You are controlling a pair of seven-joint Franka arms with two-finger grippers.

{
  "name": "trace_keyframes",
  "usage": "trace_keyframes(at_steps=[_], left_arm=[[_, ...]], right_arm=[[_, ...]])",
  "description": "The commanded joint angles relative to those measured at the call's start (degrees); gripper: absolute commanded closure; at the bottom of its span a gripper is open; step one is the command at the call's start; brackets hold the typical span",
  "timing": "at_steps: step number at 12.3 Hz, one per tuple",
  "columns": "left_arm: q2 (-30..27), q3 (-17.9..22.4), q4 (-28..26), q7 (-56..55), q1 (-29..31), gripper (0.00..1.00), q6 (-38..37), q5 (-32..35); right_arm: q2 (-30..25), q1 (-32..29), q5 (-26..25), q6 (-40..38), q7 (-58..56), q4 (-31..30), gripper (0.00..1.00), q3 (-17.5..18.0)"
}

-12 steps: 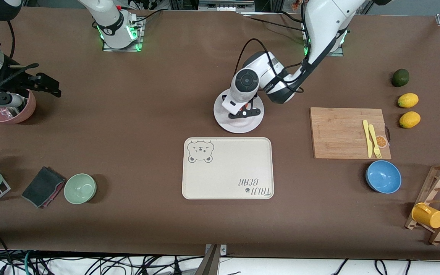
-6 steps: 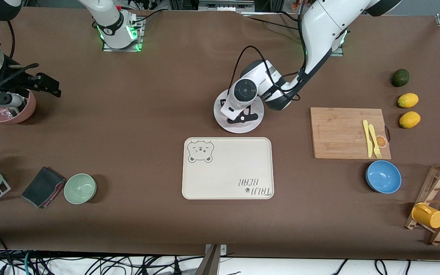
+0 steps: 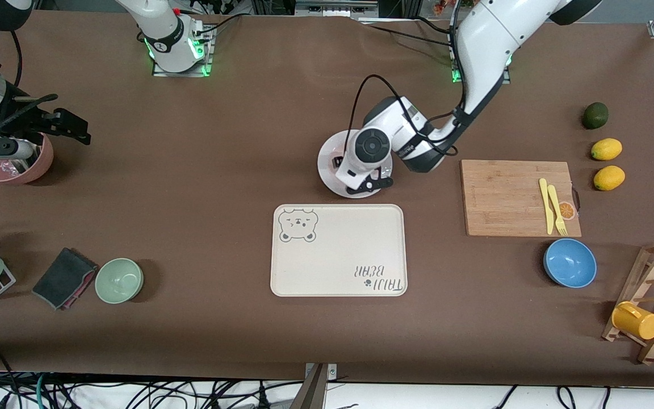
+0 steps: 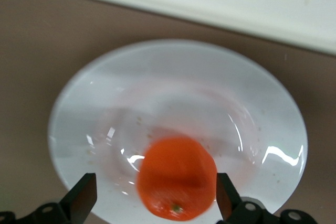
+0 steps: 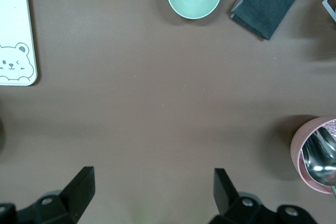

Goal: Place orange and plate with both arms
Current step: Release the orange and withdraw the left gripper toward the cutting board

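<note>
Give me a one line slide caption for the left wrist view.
Left end effector open over the white plate, the orange resting on the plate between its fingers.

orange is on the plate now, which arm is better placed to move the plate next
Probably the left: its open hand is right over the plate around the orange, while the right hand waits open near the pink bowl.

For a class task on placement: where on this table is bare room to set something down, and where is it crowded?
Bare: the brown table between the pink bowl and the plate, and the bear-print tray. Crowded: the plate, holding the orange under the left gripper.
</note>
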Motion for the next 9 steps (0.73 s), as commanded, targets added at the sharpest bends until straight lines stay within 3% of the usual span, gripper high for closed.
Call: trace_keyframes(at_steps=[1, 3, 5, 9], left_arm=[[-0.6, -0.5, 9.5, 5.5, 5.3, 0.00, -13.0, 1.9], [-0.8, -0.6, 13.9, 10.4, 10.7, 0.00, -19.8, 1.6], [-2.3, -0.6, 14.5, 19.3, 17.2, 0.00, -25.1, 1.9], [-3.3, -0.4, 14.2, 40.0, 33.0, 0.00, -28.0, 4.7]], right_arm=[[0.0, 0.2, -0.4, -0.7, -0.2, 0.7, 0.00, 0.0], [0.0, 0.2, -0.4, -0.7, -0.1, 0.7, 0.00, 0.1], [0.0, 0.2, -0.4, -0.7, -0.1, 0.7, 0.00, 0.3], [-0.2, 0.2, -0.6, -0.7, -0.1, 0.7, 0.00, 1.9]])
